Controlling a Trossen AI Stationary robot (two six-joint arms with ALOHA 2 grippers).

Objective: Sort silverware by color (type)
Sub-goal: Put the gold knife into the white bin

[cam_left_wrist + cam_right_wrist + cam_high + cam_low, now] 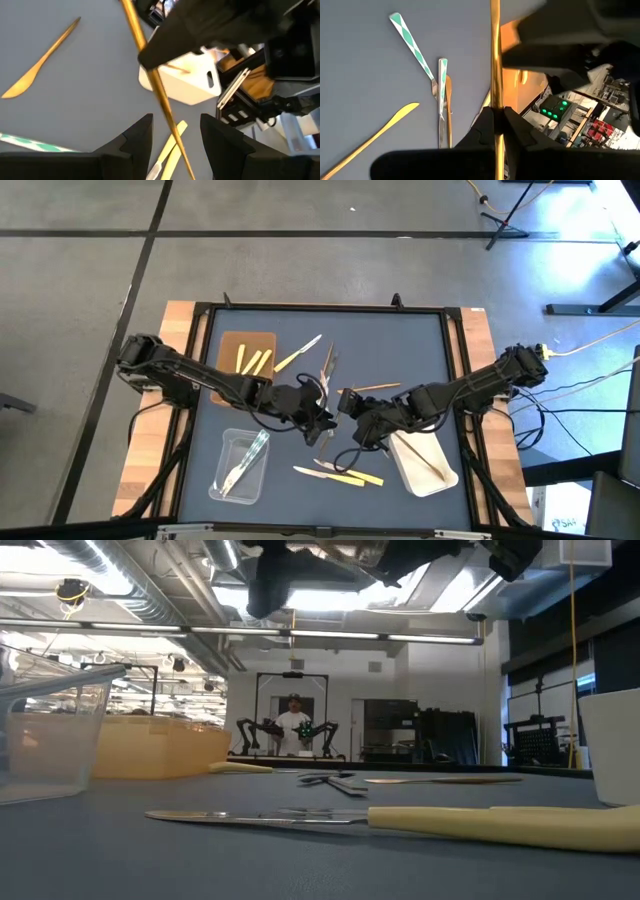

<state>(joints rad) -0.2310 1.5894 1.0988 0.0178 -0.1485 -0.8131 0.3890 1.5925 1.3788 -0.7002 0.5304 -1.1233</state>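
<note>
Three trays on the tabletop (420, 350). Right gripper (496, 120) pinches one gold-coloured metal utensil (495, 55); it passes between the spread left gripper (175, 137) fingers.

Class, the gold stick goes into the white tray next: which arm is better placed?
Right. The right gripper is shut on the stick, and the white tray lies on its side of the table; the left gripper is open.

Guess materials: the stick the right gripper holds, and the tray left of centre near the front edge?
Stick: likely metal; thin, shiny gold, shut in the right gripper. The left gripper is open around it. Tray: clear plastic, probably; the mat shows through its glossy walls.
</note>
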